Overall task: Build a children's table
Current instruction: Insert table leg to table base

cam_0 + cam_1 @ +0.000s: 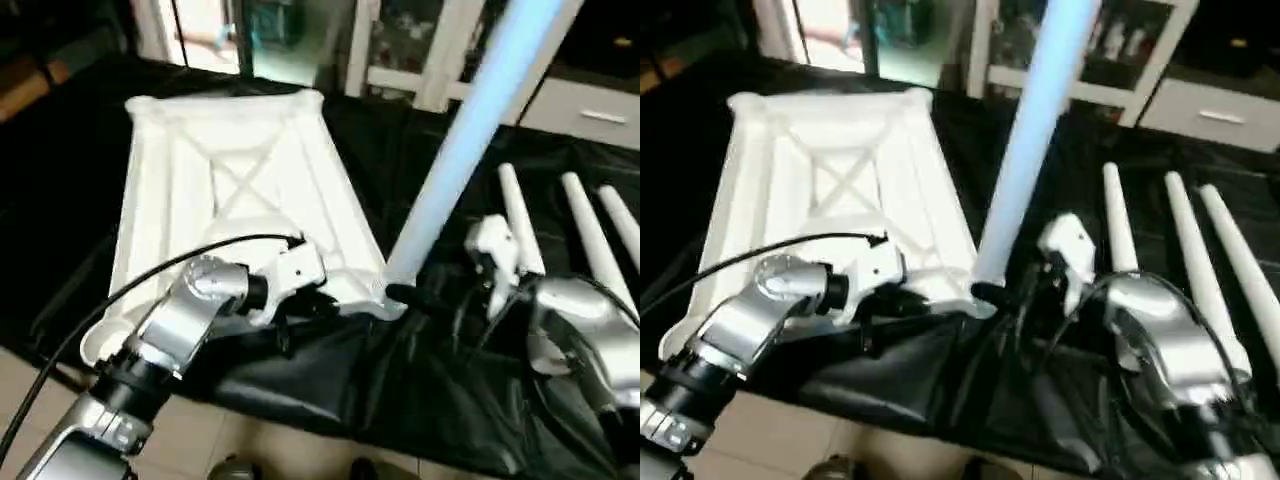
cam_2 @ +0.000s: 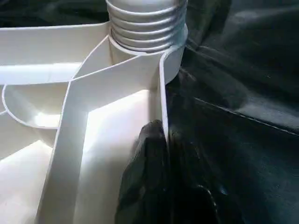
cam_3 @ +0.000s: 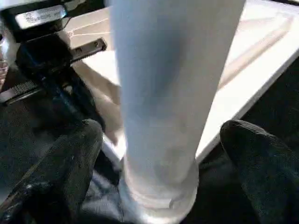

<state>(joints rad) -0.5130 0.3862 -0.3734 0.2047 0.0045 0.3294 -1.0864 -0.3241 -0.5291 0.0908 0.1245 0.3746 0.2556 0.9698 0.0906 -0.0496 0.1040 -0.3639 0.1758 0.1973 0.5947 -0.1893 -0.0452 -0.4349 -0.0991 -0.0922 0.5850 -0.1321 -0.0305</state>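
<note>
Two silver metal forearms are seen, each ending in a white plastic wrist housing. The left forearm (image 1: 165, 335) is built from rounded, polished segments joined by a black collar, with a round silver cap at the joint. A thin black cable (image 1: 150, 270) is looped along it to the white housing (image 1: 295, 270). The right forearm (image 1: 1175, 350) is draped with a single black cable. The right gripper (image 3: 163, 154) is fitted with two matte black rounded fingers (image 3: 70, 163). A small printed label (image 3: 39, 16) is carried on the left gripper's black body.
</note>
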